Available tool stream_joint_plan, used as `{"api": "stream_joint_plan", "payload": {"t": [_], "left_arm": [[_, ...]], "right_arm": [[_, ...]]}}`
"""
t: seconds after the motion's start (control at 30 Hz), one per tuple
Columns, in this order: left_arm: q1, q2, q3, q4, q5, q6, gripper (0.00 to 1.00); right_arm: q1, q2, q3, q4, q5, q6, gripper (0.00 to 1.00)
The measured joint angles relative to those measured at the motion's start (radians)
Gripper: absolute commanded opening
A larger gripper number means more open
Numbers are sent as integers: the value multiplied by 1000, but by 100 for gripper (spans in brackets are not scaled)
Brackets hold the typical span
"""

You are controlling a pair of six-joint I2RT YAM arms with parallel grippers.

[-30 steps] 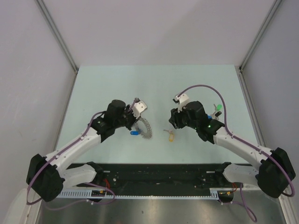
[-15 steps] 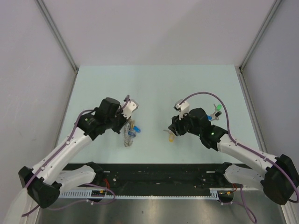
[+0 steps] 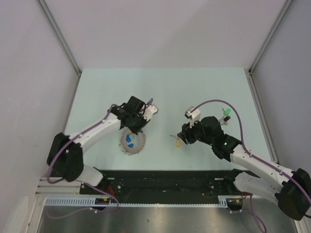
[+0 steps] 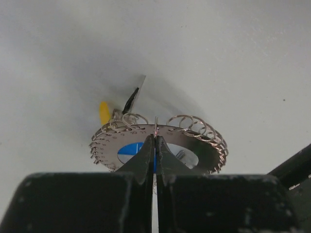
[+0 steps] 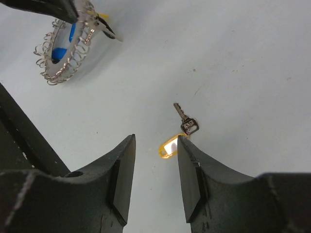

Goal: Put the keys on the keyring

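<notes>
The keyring [image 3: 132,141] is a wide grey ring edged with small wire loops. It lies nearly flat, low over the table at centre left, with a blue tag [image 3: 129,140] in its hole. My left gripper [image 3: 138,130] is shut on one wire loop at its rim; in the left wrist view the jaws [image 4: 155,141] pinch that loop on the keyring [image 4: 194,141]. A yellow-capped key [image 4: 104,112] sticks out at the ring's far edge. My right gripper [image 5: 155,179] is open, well above and beside a dark key [image 5: 186,120] with a yellow tag [image 5: 168,146] on the table [image 3: 178,142].
A green-capped key [image 3: 226,113] lies at the right of the table, behind my right arm. The keyring [image 5: 63,53] shows at the top left of the right wrist view. A black rail [image 3: 165,179] runs along the table's near edge.
My left arm swung and turned the keyring from hanging edge-on to lying nearly flat, lower and nearer the front. My right gripper moved slightly down and forward near the yellow-tagged key.
</notes>
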Motion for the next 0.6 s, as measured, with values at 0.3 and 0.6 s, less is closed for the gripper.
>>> {"api": "stream_joint_plan", "payload": {"t": [0.3,0.6], "left_arm": [[0,259,25,174,50,6,8],[0,275,15,299,52,-16,18]], "right_arm": [[-33,-6,-29,6,-37,-12,45],[-69,-16,-53,26,-92,-25,45]]}}
